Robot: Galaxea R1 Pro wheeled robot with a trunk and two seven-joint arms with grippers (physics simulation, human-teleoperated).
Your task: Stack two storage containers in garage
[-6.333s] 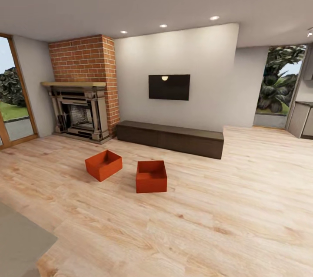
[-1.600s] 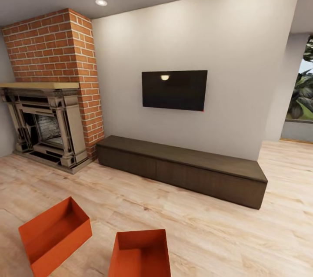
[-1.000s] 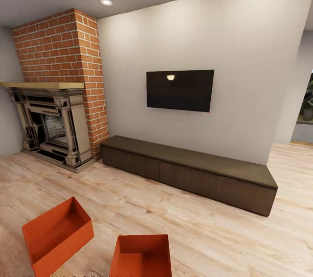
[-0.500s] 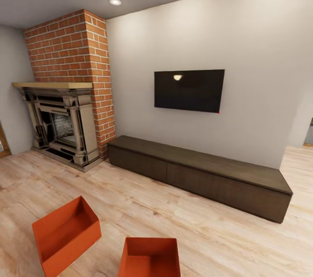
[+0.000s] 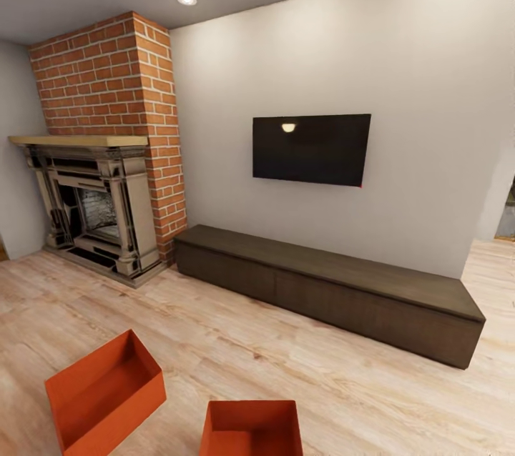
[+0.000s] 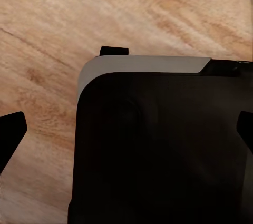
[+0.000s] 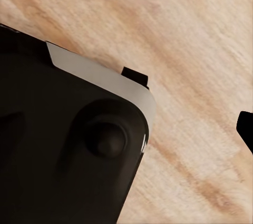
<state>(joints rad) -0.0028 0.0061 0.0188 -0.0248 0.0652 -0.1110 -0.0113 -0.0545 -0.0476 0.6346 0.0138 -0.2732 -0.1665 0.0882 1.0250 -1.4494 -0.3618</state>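
Observation:
Two orange-red storage containers stand open-topped on the light wood planks of the living room. The left container [image 5: 104, 388] sits angled at the lower left of the head view. The right container [image 5: 250, 429] is cut off by the lower edge of that view. In the left wrist view my left gripper [image 6: 126, 132] hangs open over the robot's dark base, its fingertips [image 6: 11, 129] far apart with nothing between them. In the right wrist view my right gripper [image 7: 126, 129] shows one fingertip [image 7: 246, 126] at the frame's edge, spread wide and empty.
A long low dark-brown cabinet [image 5: 329, 288] runs along the wall under a black TV [image 5: 311, 149]. A red brick fireplace [image 5: 100, 156] fills the left corner. Wood floor [image 5: 250, 349] lies between the containers and the cabinet.
The head camera has come much closer to the wall and the containers, which now sit at the lower edge of the view. The containers themselves have not moved on the floor.

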